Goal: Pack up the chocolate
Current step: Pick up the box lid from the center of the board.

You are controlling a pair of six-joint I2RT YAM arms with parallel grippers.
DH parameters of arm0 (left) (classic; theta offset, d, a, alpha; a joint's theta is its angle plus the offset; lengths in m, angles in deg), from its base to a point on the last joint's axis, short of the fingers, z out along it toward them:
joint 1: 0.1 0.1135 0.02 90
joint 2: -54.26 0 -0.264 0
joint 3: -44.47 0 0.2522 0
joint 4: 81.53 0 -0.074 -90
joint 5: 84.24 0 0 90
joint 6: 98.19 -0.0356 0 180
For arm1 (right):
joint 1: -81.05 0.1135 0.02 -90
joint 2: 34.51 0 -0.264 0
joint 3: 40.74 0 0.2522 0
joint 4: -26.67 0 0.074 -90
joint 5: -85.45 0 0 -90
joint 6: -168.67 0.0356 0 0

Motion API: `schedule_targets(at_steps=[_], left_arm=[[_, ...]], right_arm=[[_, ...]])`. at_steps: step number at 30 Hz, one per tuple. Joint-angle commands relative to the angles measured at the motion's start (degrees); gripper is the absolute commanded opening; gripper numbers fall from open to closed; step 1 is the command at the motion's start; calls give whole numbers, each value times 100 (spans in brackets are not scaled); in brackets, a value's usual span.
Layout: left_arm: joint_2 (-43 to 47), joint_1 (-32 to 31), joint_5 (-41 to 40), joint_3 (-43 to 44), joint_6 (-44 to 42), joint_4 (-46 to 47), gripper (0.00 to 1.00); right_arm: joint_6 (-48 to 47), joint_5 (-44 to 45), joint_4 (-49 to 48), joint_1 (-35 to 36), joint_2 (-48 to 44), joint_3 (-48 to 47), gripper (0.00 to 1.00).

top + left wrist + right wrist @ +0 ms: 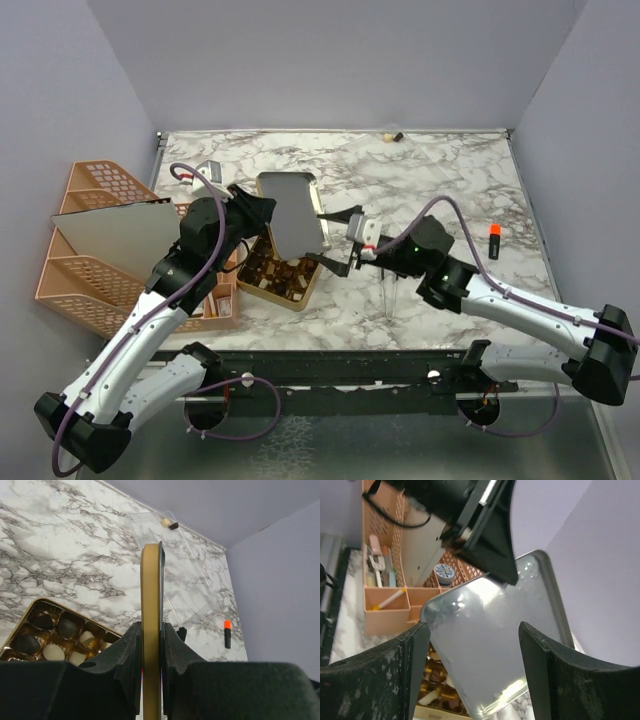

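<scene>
Metal lid [295, 215] clamped in left gripper [151, 630] | right gripper [472, 630] gaping, mid-frame | level lid squarely over tray [285, 300] of chocolate [66, 627], then lower.

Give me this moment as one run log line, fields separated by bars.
left gripper: shut on lid, held off tray | right gripper: open, near lid | chocolate: in tray, uncovered

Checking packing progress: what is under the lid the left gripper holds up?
Under the lid, clamped in the left gripper, sits the golden tray holding dark and cream chocolate. From above, the lid covers the tray's far part; what fills it cannot be seen.
</scene>
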Motion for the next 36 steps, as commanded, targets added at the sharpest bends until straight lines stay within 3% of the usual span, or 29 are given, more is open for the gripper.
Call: schedule_targets(at_steps=[1, 8, 12, 15, 23, 29, 36], left_arm=[[26, 20, -203, 282, 221, 51, 3], [106, 20, -327, 336, 443, -37, 3], [187, 20, -460, 272, 745, -52, 2], [271, 20, -598, 217, 1064, -78, 0], [374, 20, -590, 248, 1347, -131, 0], [450, 20, -508, 191, 1514, -161, 0], [531, 20, -417, 148, 1809, -191, 0]], right_arm=[[-1636, 698, -1127, 453, 33, 828, 75], [-3041, 1928, -1631, 1265, 478, 1073, 71], [-3364, 2771, -2346, 1506, 767, 1183, 58], [-3652, 3207, -3142, 1580, 971, 1387, 56], [-3896, 3176, -3203, 1626, 1251, 1312, 56], [-4033, 3395, -3616, 1656, 1445, 1307, 42], [-4380, 3610, -4067, 1703, 1660, 1324, 37]])
